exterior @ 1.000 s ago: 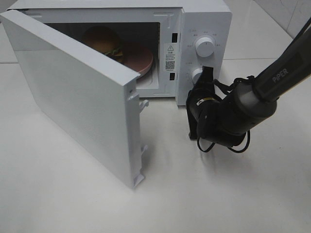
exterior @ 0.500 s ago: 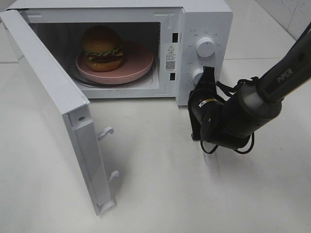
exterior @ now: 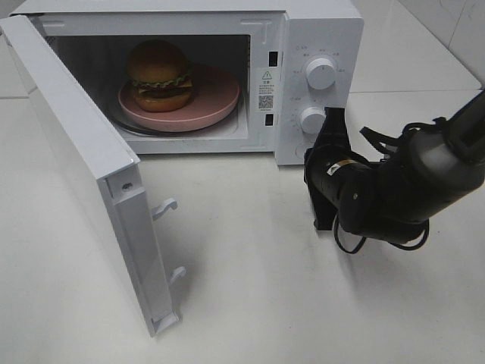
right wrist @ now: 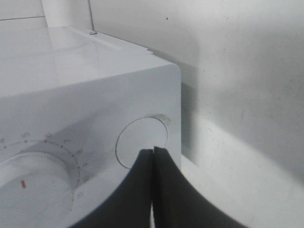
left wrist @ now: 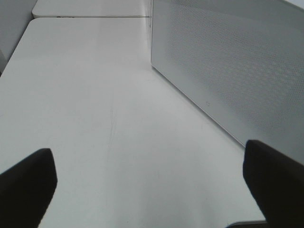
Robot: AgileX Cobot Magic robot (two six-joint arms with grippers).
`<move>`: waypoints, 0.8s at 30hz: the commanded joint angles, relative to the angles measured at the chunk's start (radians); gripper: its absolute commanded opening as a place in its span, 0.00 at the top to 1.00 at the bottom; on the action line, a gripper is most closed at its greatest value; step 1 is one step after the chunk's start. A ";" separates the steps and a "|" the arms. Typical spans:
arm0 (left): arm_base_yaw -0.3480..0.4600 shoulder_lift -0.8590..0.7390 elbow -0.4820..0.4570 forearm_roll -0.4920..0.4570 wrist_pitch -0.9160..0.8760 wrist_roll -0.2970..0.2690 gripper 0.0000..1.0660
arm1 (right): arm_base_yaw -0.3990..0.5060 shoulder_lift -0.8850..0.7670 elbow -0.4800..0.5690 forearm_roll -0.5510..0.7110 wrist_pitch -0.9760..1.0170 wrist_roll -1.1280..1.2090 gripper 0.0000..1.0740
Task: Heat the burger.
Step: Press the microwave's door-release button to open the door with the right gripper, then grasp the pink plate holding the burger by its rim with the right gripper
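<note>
- Exterior high view: we see the small round burger point(exterior: 160, 74) with a glossy golden-brown bun sitting on a flat pink plate point(exterior: 216, 98) inside the white box-shaped microwave point(exterior: 318, 30).
- Its white hinged door point(exterior: 68, 144) stands wide open on the left.
- We see the black right fingers point(exterior: 331, 133) pressed together, holding nothing, tips just beside the lower round white knob point(exterior: 312, 120).
- From the left wrist view, we find the black left fingers point(left wrist: 28, 183) spread wide above the white table point(left wrist: 95, 95), empty, with the door's perforated panel near.
</note>
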 commanded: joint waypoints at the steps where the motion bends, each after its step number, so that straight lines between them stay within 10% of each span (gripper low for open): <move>1: 0.003 -0.006 0.003 -0.002 -0.013 0.000 0.06 | 0.003 -0.053 0.035 -0.019 0.025 -0.047 1.00; 24: 0.003 -0.006 0.003 -0.002 -0.013 0.000 0.06 | -0.061 -0.445 0.107 -0.132 0.801 -0.991 0.99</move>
